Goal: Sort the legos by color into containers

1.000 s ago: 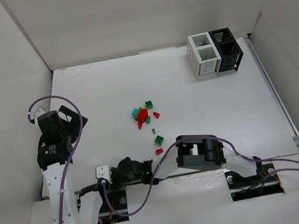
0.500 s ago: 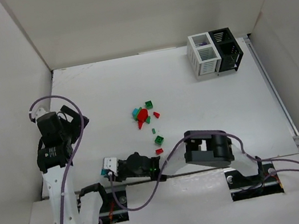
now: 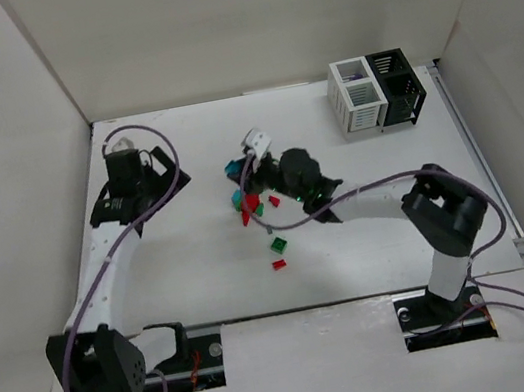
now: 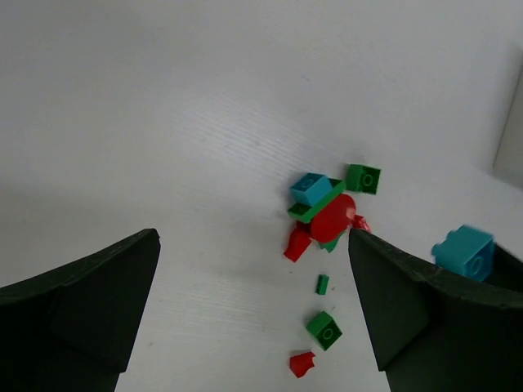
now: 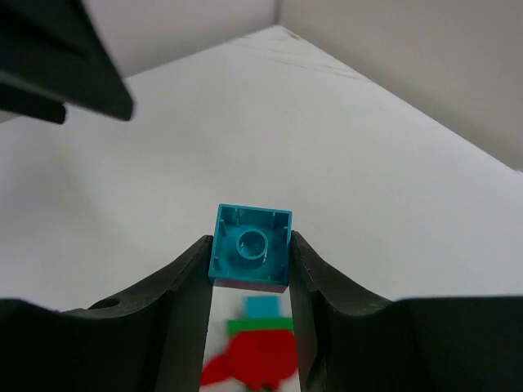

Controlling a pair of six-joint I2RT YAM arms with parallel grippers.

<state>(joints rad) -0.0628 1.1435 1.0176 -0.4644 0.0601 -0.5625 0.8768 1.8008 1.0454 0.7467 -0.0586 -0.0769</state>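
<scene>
My right gripper [image 5: 250,249] is shut on a teal brick [image 5: 250,245] with a purple layer under it. It holds the brick above the pile of legos [image 3: 253,203], seen from the top at the gripper [image 3: 237,167]. The pile [image 4: 327,214] has red, green and teal pieces. A green brick [image 4: 325,330], a red piece [image 4: 301,363] and a small green piece [image 4: 323,283] lie apart from it. My left gripper [image 4: 253,245] is open and empty, left of the pile [image 3: 162,178]. The white bin [image 3: 357,98] and black bin [image 3: 400,88] stand at the far right.
White walls close the table [image 3: 369,228] on the left, back and right. A metal rail [image 3: 485,167] runs along the right edge. The right arm's forearm and purple cable [image 3: 364,200] stretch across the table's middle, just right of the pile.
The right arm has swung from the near edge out over the table. The right gripper now hangs over the pile with the teal brick. The left gripper moved far and right.
</scene>
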